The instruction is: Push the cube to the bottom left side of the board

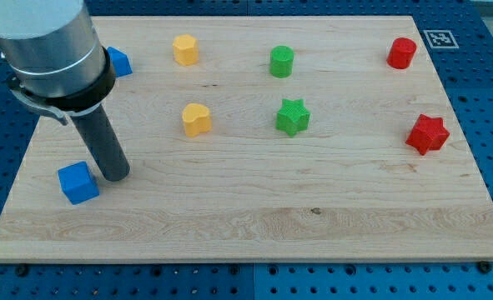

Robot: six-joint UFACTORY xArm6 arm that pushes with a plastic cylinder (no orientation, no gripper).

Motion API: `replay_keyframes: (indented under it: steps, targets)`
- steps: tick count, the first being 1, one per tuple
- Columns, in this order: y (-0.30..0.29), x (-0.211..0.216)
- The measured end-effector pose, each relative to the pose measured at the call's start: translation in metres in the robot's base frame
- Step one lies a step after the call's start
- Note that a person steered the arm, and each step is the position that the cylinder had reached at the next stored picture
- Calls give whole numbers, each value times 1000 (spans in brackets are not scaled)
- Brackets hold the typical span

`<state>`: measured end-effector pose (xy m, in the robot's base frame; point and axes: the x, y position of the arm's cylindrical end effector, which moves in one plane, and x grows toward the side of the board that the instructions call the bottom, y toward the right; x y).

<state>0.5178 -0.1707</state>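
While the dark rod angles down from the upper left of the frame, my tip (pixel 115 177) rests on the wooden board (pixel 254 221) at the lower left, just to the right of the blue cube (pixel 78 182) and close to it, with a narrow gap between the two. The tool is a plain straight rod with no jaws, so it neither opens nor closes and holds nothing. The blue cube sits near the board's left edge, in the lower-left part of the frame, a short way above the bottom-left corner.

Partly hidden behind the arm's grey cylindrical housing (pixel 46 46), a second blue block (pixel 119 62) shows at the upper left; its shape cannot be made out. Along the top of the frame stand a yellow block (pixel 185 49) of rounded, faceted form, a green cylinder (pixel 282 61) at centre, and a red cylinder (pixel 402 52) at upper right. A second row across the middle holds a yellow heart-like block (pixel 196 119), a green star (pixel 293 117) directly below the green cylinder, and a red star (pixel 427 133) near the right edge. All of these lie well apart from my tip.

The board rests on a blue perforated bench (pixel 492 108), and a black-and-white marker tag (pixel 439 38) sits just beyond the board's upper-right corner.
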Motion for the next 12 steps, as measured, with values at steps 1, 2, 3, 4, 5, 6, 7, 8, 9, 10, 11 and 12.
replay_keyframes:
  steps: [1,2,3,4,5,6,7,8,9,10,11,12]
  targets:
    - [-9,3]
    - [-23,7]
    - [-24,-19]
    - [-34,-14]
    - [-35,11]
    - [-33,24]
    - [-38,17]
    - [-54,-21]
    - [-62,1]
    - [-64,15]
    - [-60,33]
    - [-60,38]
